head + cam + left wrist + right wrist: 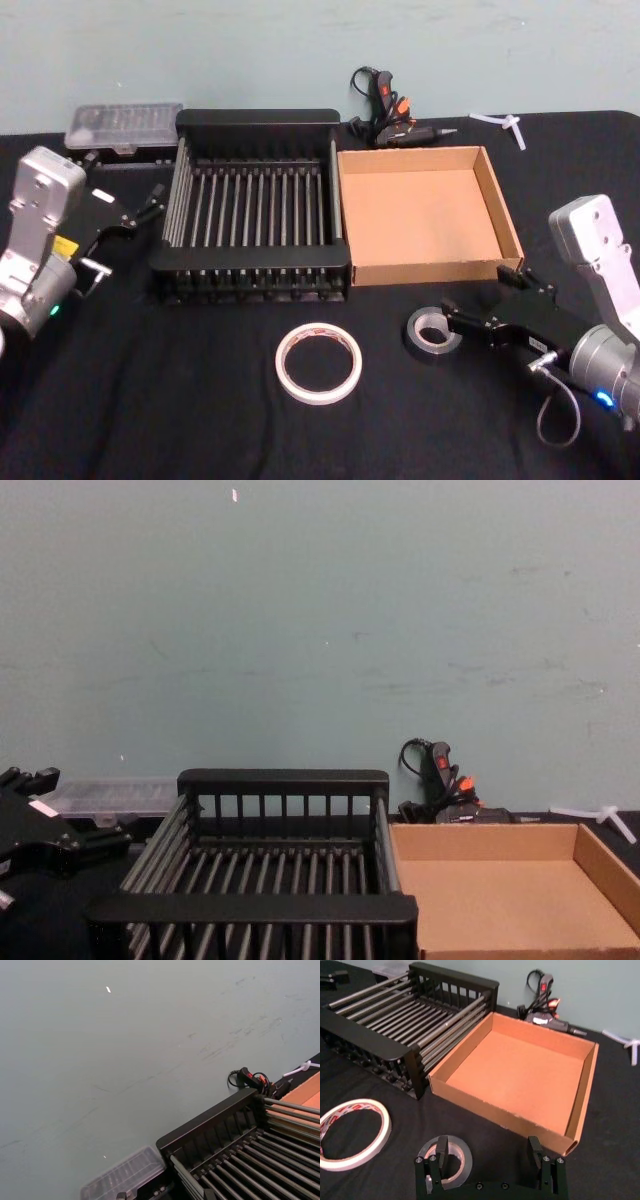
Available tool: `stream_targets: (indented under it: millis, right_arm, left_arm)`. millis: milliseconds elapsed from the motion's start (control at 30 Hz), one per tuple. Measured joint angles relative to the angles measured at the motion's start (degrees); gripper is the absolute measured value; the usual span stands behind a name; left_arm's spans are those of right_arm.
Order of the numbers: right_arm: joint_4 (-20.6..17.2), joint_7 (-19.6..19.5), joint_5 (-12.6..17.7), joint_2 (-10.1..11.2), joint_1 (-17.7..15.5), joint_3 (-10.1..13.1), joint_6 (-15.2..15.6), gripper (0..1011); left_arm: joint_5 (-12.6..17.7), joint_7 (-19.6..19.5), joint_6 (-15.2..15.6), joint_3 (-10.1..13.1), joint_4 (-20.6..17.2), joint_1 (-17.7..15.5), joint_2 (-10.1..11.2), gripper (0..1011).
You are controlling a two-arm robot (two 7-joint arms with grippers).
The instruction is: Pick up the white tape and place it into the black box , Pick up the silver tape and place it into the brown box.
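The white tape (pixel 318 363) with red print lies flat on the black cloth, in front of the black box (pixel 255 123). To its right lies the silver tape (pixel 423 335), just before the front wall of the brown box (pixel 420 268). My right gripper (pixel 477 292) hovers open at the silver tape (pixel 462 1152). One finger (pixel 440 1154) is over the roll's core and the other is beside the brown box's (pixel 505 1115) near corner. Left of the black box (pixel 250 908), my left gripper (pixel 130 202) stands open and holds nothing. Both boxes are empty.
A clear plastic case (pixel 125 125) sits beside the black box at the back left. A black glue gun with its cable (pixel 385 110) and a white plastic piece (pixel 505 125) lie behind the brown box. A teal wall closes the table's far edge.
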Motion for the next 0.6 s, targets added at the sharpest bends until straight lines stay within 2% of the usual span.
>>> stream_targets:
  millis: [233,600]
  right_arm:
    - [-0.2,0.9,0.1,-0.6,-0.1,0.3,3.5,1002]
    - [0.8,2.1,-1.7,-1.4,0.5,0.1,5.5,1002]
  left_arm:
    - [0.0,0.0,0.0,0.0,0.0,0.0,0.0,1000]
    - [0.0,0.0,0.0,0.0,0.0,0.0,0.0,1001]
